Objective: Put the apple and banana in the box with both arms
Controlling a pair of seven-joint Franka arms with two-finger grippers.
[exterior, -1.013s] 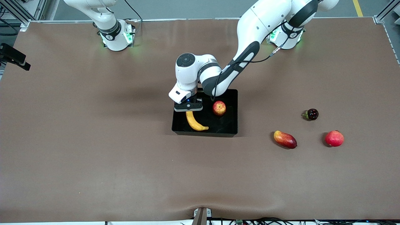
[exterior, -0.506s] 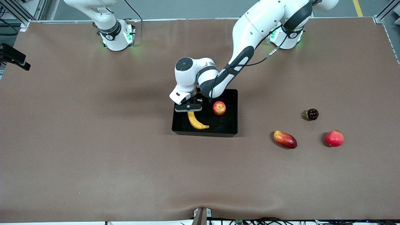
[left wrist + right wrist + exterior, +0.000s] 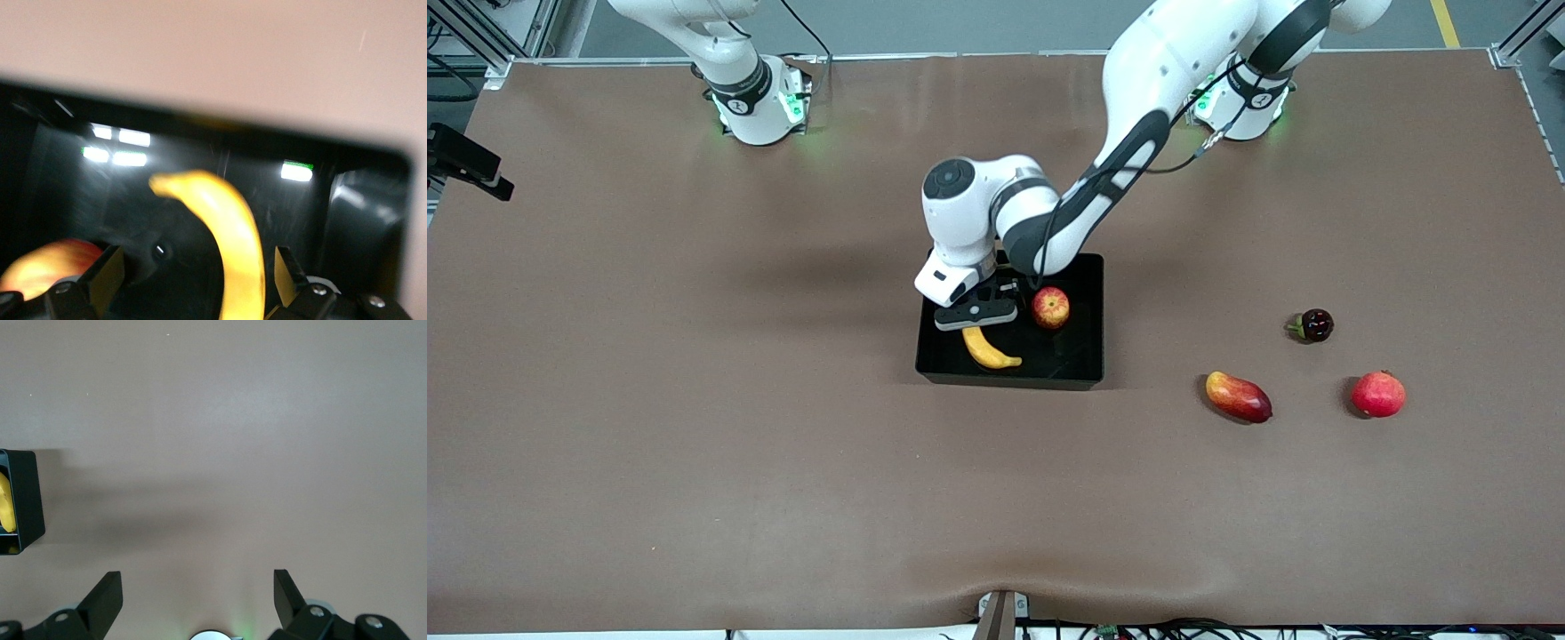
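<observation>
Left gripper (image 3: pixel 975 314) hangs wide open over the box (image 3: pixel 1089 356), gripping nothing; the banana (image 3: pixel 987 348) lies straight below between its fingers, apple (image 3: pixel 1051 308) just beside. Both fruits are boxed. Right gripper (image 3: pixel 197 603) waits open over bare table.

I see black box (image 3: pixel 1085 356) at frame centre; yellow curved banana (image 3: pixel 987 350) lying flat inside, lower part; red-yellow apple (image 3: pixel 1051 308) inside, upper part, apart from banana.
</observation>
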